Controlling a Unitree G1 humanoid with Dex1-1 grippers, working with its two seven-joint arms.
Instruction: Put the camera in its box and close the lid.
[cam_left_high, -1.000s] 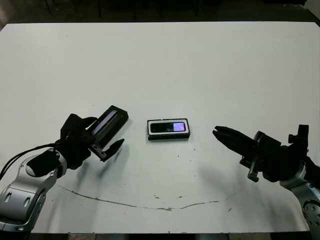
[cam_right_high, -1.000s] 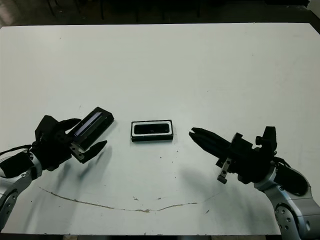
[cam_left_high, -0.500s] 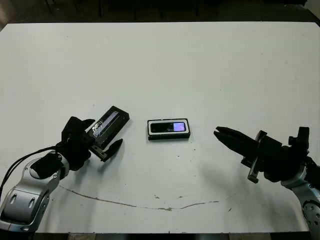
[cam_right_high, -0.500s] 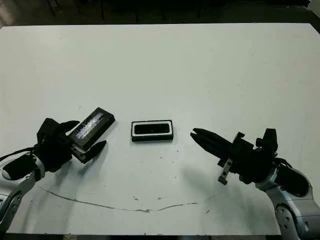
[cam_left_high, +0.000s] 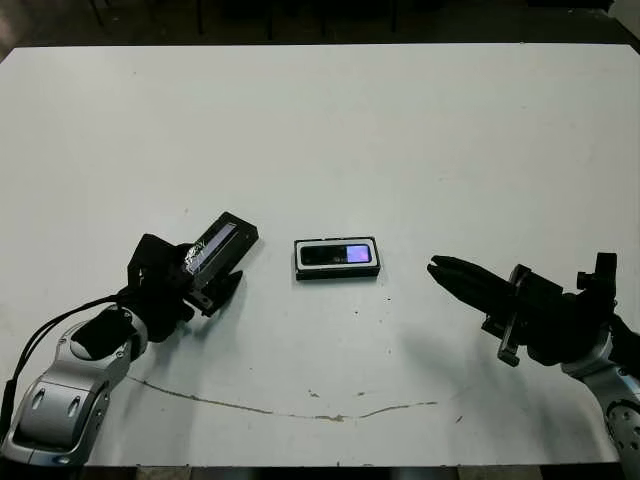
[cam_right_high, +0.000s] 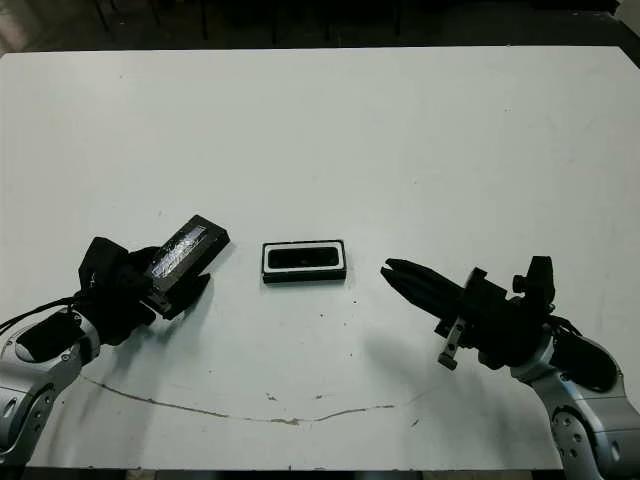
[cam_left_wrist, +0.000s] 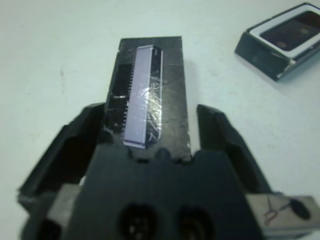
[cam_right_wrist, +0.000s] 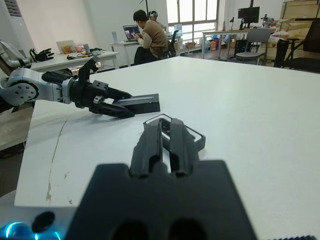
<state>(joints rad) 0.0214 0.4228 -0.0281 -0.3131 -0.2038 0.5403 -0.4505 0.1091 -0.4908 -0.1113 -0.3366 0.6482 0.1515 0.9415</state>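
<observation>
The camera (cam_left_high: 345, 254), a slim black bar with a purple patch, lies inside the box (cam_left_high: 337, 274), a black tray with white lining at the table's middle. Left of it, the lid (cam_left_high: 222, 247), a black slab with a silvery strip, slants away to the back right. My left gripper (cam_left_high: 200, 268) is open with the lid's near end between its fingers (cam_left_wrist: 220, 135); one finger touches the lid's side and the other stands a small gap off. My right gripper (cam_left_high: 433, 266) is shut on nothing, low over the table to the right of the box and pointing at it.
A thin brown crack line (cam_left_high: 250, 405) runs across the white table (cam_left_high: 330, 120) near its front edge. A cable (cam_left_high: 40, 325) trails from the left arm. In the right wrist view a seated person (cam_right_wrist: 150, 37) and desks show beyond the table.
My left gripper's fingers have drawn in around the lid, and the lid has tipped flatter with its strip facing up. My right gripper has barely moved.
</observation>
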